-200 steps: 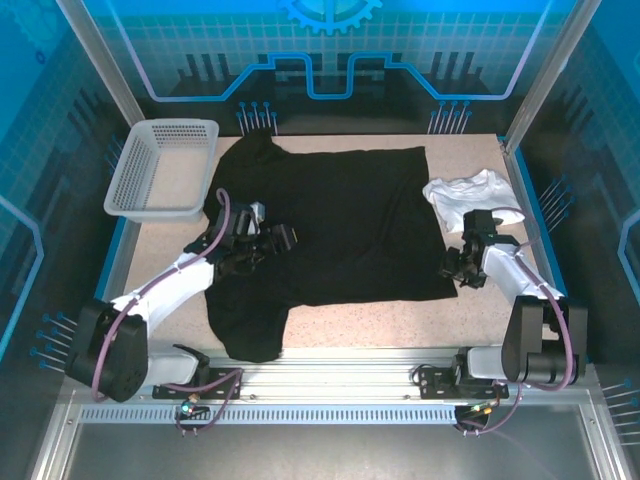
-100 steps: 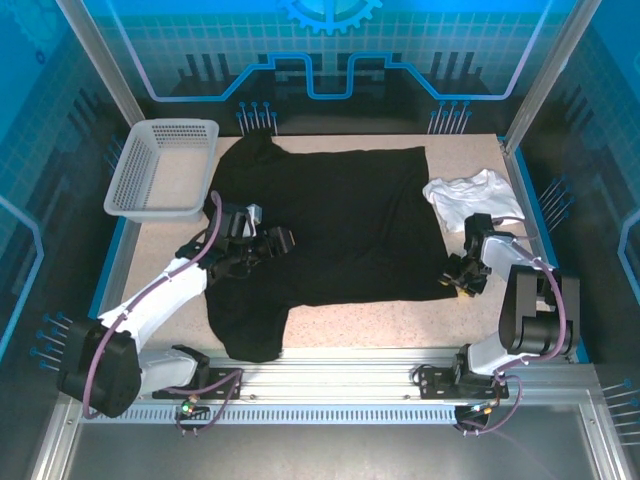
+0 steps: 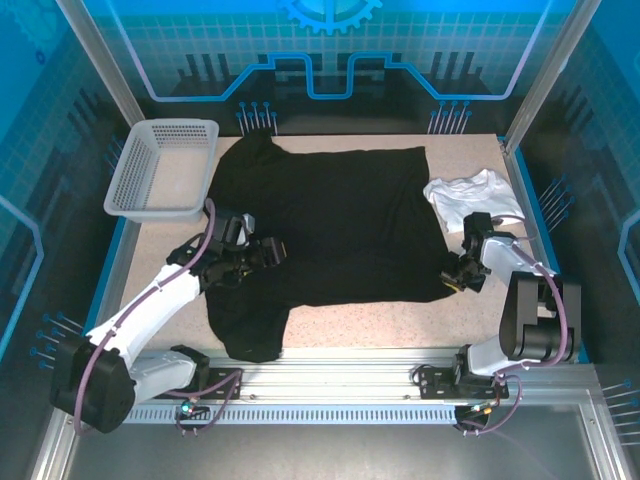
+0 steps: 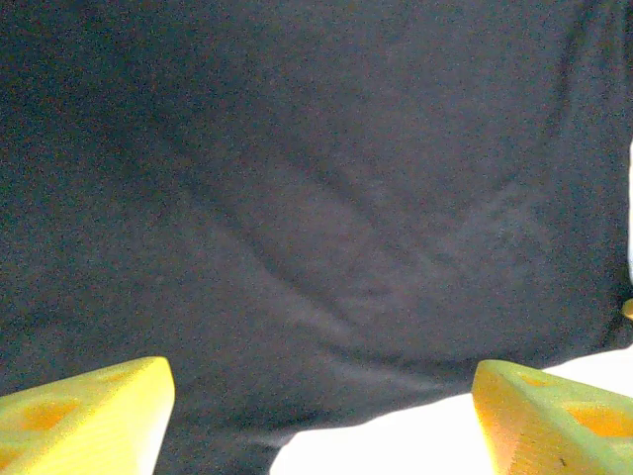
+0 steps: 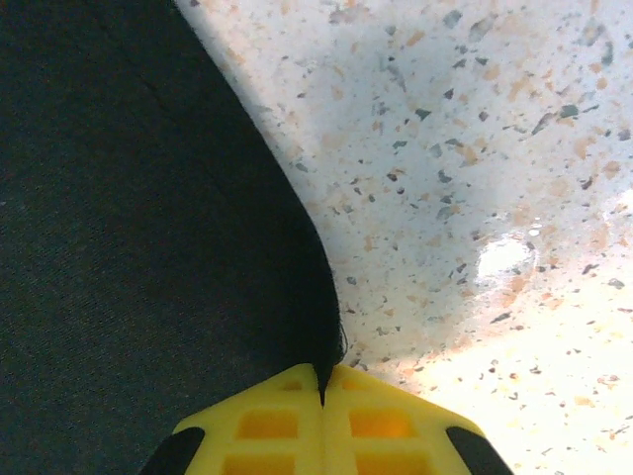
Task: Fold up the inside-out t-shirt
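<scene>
The inside-out t-shirt [image 3: 330, 220] lies spread flat on the table, plain black face up, with one sleeve hanging toward the near left. My left gripper [image 3: 274, 250] hovers open over the shirt's left side. In the left wrist view its yellow fingers [image 4: 89, 411] stand wide apart above smooth black cloth [image 4: 316, 198], and the left gripper [image 4: 321, 396] has nothing between them. My right gripper [image 3: 453, 283] is at the shirt's near right corner. In the right wrist view the right gripper [image 5: 321, 381] is shut, pinching the black cloth's edge [image 5: 119, 247] against the speckled table [image 5: 475, 148].
A smaller white garment [image 3: 475, 195] lies crumpled at the right, just beyond my right arm. A grey plastic basket [image 3: 163, 170] stands at the back left corner. Bare speckled table [image 3: 380, 325] runs along the near edge before the arm rail.
My right gripper has closed onto the shirt's near right corner. My left gripper has drifted a little left and nearer, still open.
</scene>
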Robot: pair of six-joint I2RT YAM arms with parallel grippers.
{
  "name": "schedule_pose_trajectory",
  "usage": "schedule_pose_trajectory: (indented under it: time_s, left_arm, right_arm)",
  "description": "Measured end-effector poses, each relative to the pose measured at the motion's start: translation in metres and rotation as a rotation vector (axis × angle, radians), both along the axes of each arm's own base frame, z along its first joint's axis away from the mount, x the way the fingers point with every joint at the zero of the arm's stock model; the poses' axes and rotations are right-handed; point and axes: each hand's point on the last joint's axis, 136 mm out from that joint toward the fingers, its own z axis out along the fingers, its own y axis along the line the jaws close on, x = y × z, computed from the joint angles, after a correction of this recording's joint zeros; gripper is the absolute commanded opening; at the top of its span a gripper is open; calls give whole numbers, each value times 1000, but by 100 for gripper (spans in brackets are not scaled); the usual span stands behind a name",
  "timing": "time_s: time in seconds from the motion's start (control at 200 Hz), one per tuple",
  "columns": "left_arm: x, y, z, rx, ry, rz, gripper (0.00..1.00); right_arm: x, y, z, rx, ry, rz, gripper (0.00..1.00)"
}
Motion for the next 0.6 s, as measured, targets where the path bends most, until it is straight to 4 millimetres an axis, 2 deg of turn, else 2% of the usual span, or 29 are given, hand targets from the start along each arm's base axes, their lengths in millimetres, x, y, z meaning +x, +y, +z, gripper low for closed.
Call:
schedule_pose_trajectory:
  time_s: [0.095, 0.275, 0.36, 0.46, 0.6]
  left_arm:
    - [-17, 11, -9, 44, 40, 24, 77]
    - [-74, 31, -34, 146, 186, 74, 72]
    - [-92, 33, -41, 180, 243, 94, 69]
    - [-111, 42, -60, 179, 317, 175, 61]
    - [-146, 64, -87, 212, 446, 306, 59]
  right_arm:
    - [2, 4, 5, -1, -23, 29, 0]
    - [8, 18, 21, 10, -92, 94, 0]
    - [11, 22, 27, 20, -123, 113, 0]
    - [15, 26, 36, 33, -166, 127, 0]
    - [18, 30, 47, 51, -215, 148, 0]
